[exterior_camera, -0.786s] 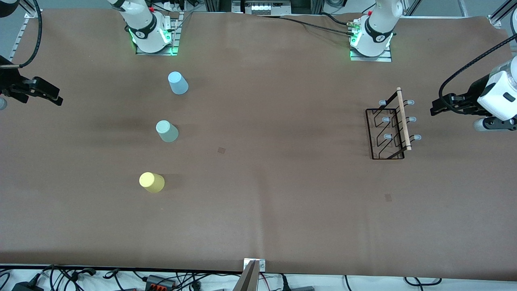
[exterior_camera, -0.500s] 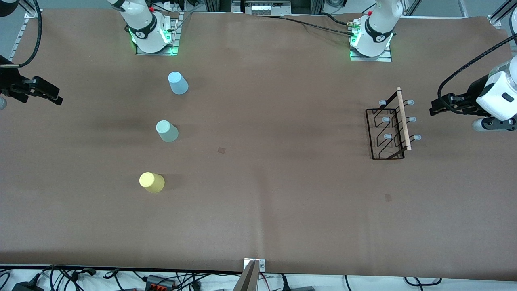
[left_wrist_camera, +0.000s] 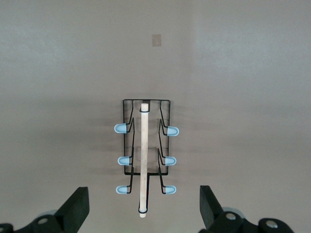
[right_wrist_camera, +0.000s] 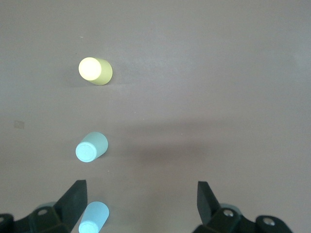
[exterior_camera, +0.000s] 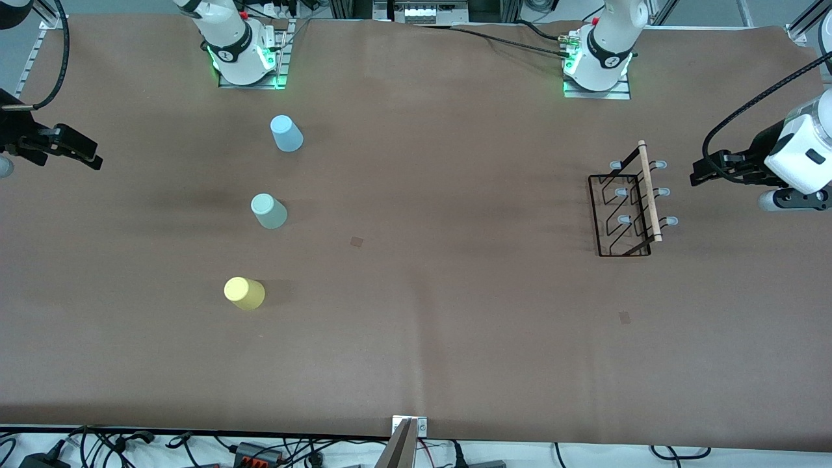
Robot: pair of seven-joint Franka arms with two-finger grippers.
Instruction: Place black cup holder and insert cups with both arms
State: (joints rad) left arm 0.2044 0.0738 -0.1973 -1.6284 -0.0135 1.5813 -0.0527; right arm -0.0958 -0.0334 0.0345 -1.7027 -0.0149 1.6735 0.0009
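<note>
The thin black wire cup holder (exterior_camera: 624,208) stands on the brown paper-covered table (exterior_camera: 442,325) toward the left arm's end. It has a rectangular wire base, six pale blue-grey capped pegs sticking out in two rows of three, and a light wooden dowel handle (exterior_camera: 649,191) along the top. Its long axis, and the dowel with it, runs from the robots' bases toward the front camera.

Three small smooth tapered plastic cups stand upside down, closed bottoms up, in a loose line toward the right arm's end, well apart from the holder. The light blue cup (exterior_camera: 286,133) is nearest the right arm's base, the pale mint green cup (exterior_camera: 268,211) comes next toward the front camera, and the yellow cup (exterior_camera: 244,292) is nearest that camera.

The left arm's dark two-finger end effector (exterior_camera: 705,172) hangs high above the table near the holder, its jaws spread wide and holding nothing; its wrist view looks down along the dowel. The right arm's dark end effector (exterior_camera: 81,155) hangs over its own end of the table, near the cups, jaws likewise wide apart and empty.
</note>
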